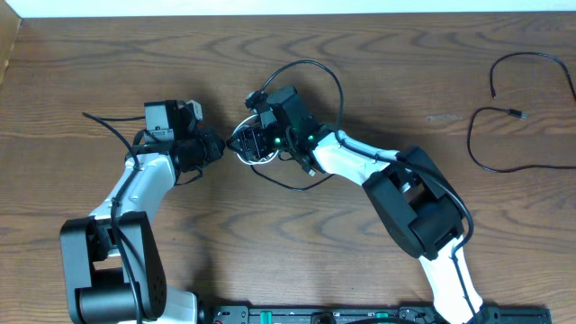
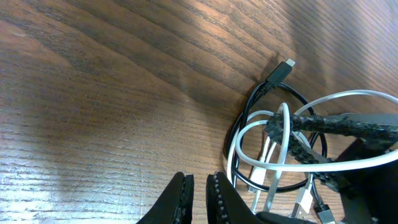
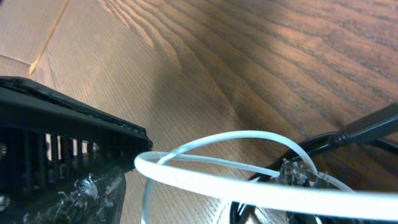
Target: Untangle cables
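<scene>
A tangle of the cables lies mid-table between my two grippers. The white cable (image 2: 285, 124) loops several times through the black cable (image 2: 249, 106), whose small plug (image 2: 281, 70) points away on the wood. Seen from overhead, the black cable (image 1: 335, 79) arcs out from under the right arm. My left gripper (image 2: 199, 186) is shut with nothing in it, just left of the tangle (image 1: 250, 144). The right gripper (image 3: 199, 186) is open over the tangle, its textured fingers (image 2: 339, 124) spread, and a loop of the white cable (image 3: 249, 188) runs across between them.
Another thin black cable (image 1: 526, 108) lies loose at the far right of the wooden table (image 1: 405, 72). The left arm's own thick wire (image 1: 112, 126) trails to its left. A pale board edges the table at the far left (image 3: 37, 37).
</scene>
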`<state>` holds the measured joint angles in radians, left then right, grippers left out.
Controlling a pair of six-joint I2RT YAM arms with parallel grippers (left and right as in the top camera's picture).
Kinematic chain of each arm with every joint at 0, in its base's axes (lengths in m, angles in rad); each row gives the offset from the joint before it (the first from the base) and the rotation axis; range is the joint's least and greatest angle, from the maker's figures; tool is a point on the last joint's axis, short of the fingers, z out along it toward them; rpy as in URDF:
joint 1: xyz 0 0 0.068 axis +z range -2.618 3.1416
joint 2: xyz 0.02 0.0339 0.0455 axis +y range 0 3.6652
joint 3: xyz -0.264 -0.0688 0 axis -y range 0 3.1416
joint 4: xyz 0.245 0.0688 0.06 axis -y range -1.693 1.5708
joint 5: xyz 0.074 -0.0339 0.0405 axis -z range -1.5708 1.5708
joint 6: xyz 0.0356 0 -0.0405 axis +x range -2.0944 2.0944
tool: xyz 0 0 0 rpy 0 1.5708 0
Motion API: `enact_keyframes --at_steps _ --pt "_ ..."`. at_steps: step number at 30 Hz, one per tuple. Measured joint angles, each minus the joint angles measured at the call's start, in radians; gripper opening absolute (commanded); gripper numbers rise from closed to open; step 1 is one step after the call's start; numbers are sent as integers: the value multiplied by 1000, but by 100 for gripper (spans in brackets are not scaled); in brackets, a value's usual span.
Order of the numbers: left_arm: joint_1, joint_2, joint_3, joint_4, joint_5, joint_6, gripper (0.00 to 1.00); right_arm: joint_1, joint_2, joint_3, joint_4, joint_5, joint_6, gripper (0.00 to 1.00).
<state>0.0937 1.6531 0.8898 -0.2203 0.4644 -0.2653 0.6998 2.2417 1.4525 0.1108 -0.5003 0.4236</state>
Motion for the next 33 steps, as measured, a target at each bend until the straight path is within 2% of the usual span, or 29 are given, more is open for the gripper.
enact_keyframes --at_steps 3,9,11,17,28,33 --pt "0 0 0 0 0 0 14 0 3 0 -16 0 0 72" --pt "0 0 0 0 0 0 14 -2 6 0 -50 2 -11 44" --pt "0 0 0 0 0 0 14 -3 6 0 -61 2 -8 39" --pt "0 0 0 0 0 0 15 -11 7 0 -98 2 -11 16" --pt "0 0 0 0 0 0 15 -17 8 0 -107 -32 -13 11" --pt "0 0 0 0 0 0 15 -17 8 0 -107 -70 -15 21"
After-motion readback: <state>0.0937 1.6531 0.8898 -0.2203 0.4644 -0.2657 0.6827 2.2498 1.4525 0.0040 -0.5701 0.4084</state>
